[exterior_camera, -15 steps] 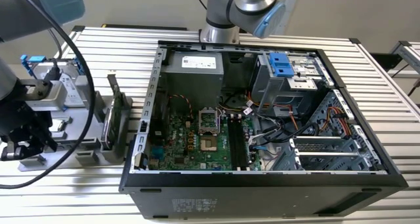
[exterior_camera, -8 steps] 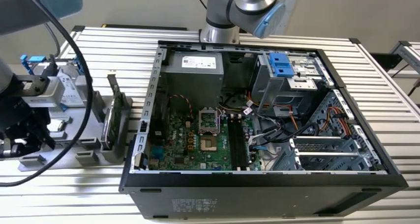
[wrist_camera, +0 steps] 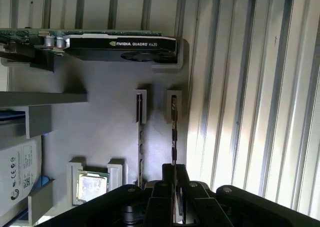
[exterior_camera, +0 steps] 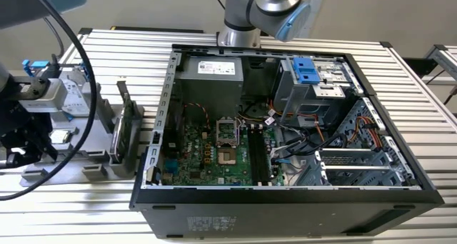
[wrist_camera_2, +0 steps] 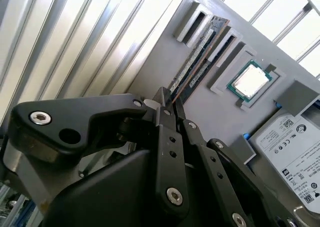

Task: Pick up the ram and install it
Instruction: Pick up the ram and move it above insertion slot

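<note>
Two rams stand on edge in neighbouring slots of a grey holder [wrist_camera: 100, 127]. My gripper [wrist_camera: 174, 173] is over the ram [wrist_camera: 173, 132] nearest the holder's edge. Its two black fingers [wrist_camera: 167, 179] are pressed close on either side of that ram's thin top edge, and the ram still sits in its slot. In the second wrist view the same ram [wrist_camera_2: 196, 67] runs straight into the gripper [wrist_camera_2: 168, 101]. The other ram [wrist_camera: 140, 137] stands free beside it. In the exterior view the holder [exterior_camera: 93, 147] lies to the left of the open computer case [exterior_camera: 286, 121].
On the holder there is also a graphics card [wrist_camera: 100, 44], a processor chip [wrist_camera: 92, 184] and a hard drive [wrist_camera: 15, 172]. Inside the case, long black memory slots [exterior_camera: 257, 153] lie beside the processor socket [exterior_camera: 227, 139], with cables [exterior_camera: 300, 137] close by. Ribbed metal table [wrist_camera: 250, 87] surrounds everything.
</note>
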`<action>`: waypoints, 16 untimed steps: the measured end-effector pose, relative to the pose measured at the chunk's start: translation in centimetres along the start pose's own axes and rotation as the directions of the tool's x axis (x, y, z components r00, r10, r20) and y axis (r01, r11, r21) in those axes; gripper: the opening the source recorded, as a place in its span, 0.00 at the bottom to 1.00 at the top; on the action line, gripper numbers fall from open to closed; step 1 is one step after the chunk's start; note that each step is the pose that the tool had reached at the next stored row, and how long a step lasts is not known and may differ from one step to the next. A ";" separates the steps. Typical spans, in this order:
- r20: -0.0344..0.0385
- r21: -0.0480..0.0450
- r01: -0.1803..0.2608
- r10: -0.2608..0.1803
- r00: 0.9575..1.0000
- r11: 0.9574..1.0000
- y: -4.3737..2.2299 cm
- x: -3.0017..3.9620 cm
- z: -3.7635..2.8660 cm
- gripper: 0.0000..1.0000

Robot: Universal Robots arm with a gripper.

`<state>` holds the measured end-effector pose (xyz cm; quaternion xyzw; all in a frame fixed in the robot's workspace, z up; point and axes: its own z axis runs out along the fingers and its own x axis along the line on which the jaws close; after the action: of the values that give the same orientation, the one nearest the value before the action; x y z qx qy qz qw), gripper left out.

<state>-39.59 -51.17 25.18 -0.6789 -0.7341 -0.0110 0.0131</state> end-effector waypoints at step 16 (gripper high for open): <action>0.000 -0.002 -0.058 0.058 0.998 0.998 -0.06 0.03 -0.90 0.00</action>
<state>-39.65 -51.17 26.08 -0.6998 -0.7141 -0.0114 0.0128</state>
